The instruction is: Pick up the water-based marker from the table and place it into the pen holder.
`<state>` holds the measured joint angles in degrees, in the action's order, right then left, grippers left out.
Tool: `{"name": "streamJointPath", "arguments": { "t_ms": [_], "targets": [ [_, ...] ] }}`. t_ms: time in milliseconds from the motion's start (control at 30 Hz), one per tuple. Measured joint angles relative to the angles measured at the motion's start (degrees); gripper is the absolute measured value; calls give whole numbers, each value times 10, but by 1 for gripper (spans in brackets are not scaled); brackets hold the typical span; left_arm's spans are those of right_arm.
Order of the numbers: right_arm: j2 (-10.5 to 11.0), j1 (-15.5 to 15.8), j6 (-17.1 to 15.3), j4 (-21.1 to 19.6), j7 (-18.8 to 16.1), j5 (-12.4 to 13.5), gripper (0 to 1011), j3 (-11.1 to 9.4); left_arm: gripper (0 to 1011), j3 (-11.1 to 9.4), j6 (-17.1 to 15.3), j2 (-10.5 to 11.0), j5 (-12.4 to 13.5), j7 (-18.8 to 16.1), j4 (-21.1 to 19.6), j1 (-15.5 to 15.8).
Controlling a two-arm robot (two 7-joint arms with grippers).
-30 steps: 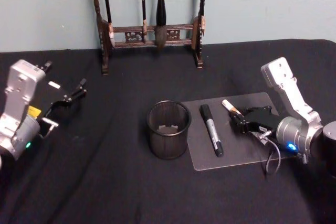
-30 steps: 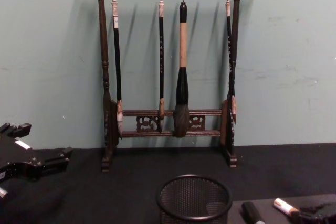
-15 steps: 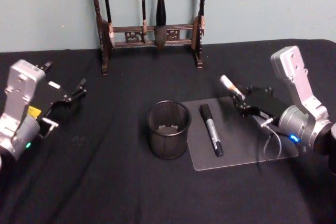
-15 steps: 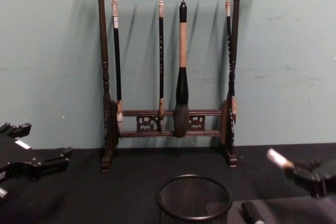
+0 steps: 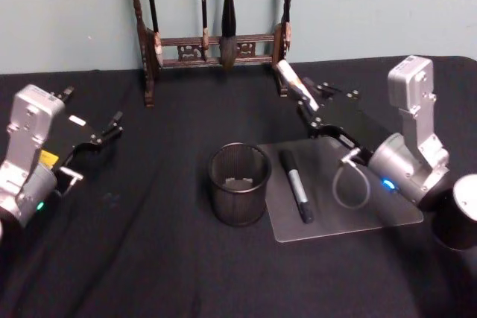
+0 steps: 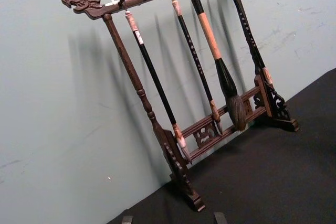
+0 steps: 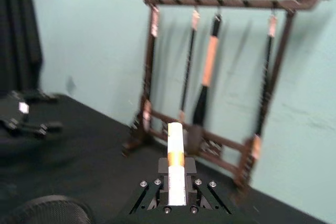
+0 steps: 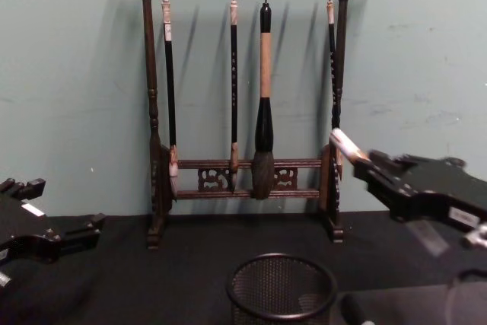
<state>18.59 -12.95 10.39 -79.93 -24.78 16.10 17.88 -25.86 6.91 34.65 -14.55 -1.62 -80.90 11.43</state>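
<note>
My right gripper [image 5: 309,107] is shut on the water-based marker [image 5: 296,83], a white barrel with a gold band, and holds it tilted in the air, above the table. It hangs behind and to the right of the pen holder [image 5: 238,184], a round black mesh cup. The right wrist view shows the marker [image 7: 176,169] clamped between the jaws, with the holder's rim [image 7: 47,209] low down. In the chest view the marker [image 8: 346,144] and gripper [image 8: 367,167] are above and right of the holder [image 8: 281,288]. My left gripper [image 5: 112,127] is parked open at the far left.
A black marker [image 5: 295,184] lies on a clear mat [image 5: 350,214] just right of the holder. A tall dark wooden brush rack [image 5: 216,42] with hanging brushes stands at the back against the wall. The black tablecloth [image 5: 149,258] is bare in front.
My right gripper has lifted the white marker off the mat and carried it up, back and to the left, nearer the pen holder. The left arm has not moved.
</note>
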Motion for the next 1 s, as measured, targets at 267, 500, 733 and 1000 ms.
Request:
{"name": "streamJointPath", "arguments": {
  "t_ms": [267,500,733,1000],
  "targets": [
    [-29,-21,37,26,-42,38,178,17,1001,0,0,0,0,0,0,0],
    [-46,-34,42,42,-70,74,178,33,1001,0,0,0,0,0,0,0],
    [-53,-38,27,55,-88,102,178,50,1001,0,0,0,0,0,0,0],
    [-59,-44,19,69,-94,117,178,69,1001,0,0,0,0,0,0,0]
  ]
}}
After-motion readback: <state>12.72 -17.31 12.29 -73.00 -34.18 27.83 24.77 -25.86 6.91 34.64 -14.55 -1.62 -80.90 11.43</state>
